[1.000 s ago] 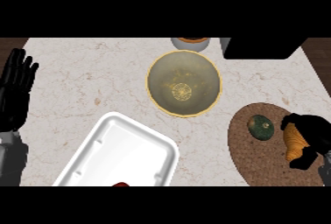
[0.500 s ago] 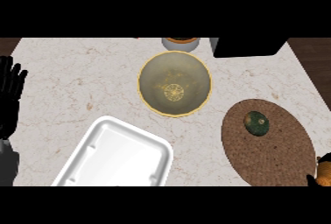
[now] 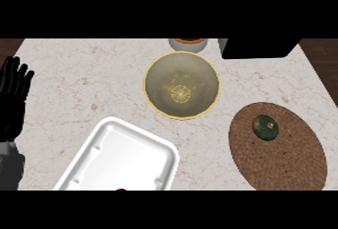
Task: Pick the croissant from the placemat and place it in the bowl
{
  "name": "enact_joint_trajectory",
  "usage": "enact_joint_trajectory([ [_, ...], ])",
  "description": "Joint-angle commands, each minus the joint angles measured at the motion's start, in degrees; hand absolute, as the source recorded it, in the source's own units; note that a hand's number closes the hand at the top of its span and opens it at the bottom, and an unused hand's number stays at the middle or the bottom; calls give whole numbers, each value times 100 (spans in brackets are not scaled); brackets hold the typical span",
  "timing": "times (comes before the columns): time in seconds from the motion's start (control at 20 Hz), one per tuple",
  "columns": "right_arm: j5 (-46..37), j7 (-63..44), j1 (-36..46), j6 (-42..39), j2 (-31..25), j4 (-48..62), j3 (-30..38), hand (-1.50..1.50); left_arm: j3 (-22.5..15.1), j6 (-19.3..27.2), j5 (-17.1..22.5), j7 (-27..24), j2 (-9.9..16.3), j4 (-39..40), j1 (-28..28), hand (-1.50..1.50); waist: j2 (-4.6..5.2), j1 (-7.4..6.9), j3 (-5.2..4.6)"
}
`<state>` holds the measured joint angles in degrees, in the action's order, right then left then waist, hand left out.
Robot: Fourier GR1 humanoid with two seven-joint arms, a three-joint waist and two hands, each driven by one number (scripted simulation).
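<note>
The olive bowl (image 3: 158,96) with a yellow rim stands at the counter's back middle, with nothing in it. To its lower right lies the brown woven placemat (image 3: 284,156), carrying only a dark green round item (image 3: 267,127). No croissant shows anywhere in the head view. My left hand (image 3: 13,96) rests open at the left edge, fingers up, far from the bowl. My right hand does not show.
A white rectangular tray (image 3: 122,159) lies at the front, below and left of the bowl, with a small dark red bit (image 3: 122,189) at its lower edge. A grey cup (image 3: 188,44) and a black box (image 3: 257,47) stand at the back.
My right hand, which held the orange croissant over the placemat's right side, slid out past the lower right edge and is gone from view. The left hand stays put.
</note>
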<state>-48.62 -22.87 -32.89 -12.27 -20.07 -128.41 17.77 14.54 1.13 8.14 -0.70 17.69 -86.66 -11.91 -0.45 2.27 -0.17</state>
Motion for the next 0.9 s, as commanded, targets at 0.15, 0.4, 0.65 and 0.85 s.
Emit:
enact_joint_trajectory([
  [0.15, 364, -499, 51, -472, 119, -2181, 22, 150, 132, -282, 207, -173, 85, 110, 90, 0, 17, -121, -5],
  [0.4, 800, -870, 1384, -431, 314, -2027, -376, 150, -144, 41, -108, 30, -67, 40, -194, 0, 16, -174, -6],
  [0.65, 881, -1784, 2588, -998, 462, -1980, -1023, 150, -25, -207, 25, -115, 86, 237, -214, 0, 34, -267, -22],
  [0.85, 772, -2917, 4092, -1441, 621, -1514, -1461, 150, -186, -98, -67, -48, -63, 132, -281, 0, 37, -346, -17],
])
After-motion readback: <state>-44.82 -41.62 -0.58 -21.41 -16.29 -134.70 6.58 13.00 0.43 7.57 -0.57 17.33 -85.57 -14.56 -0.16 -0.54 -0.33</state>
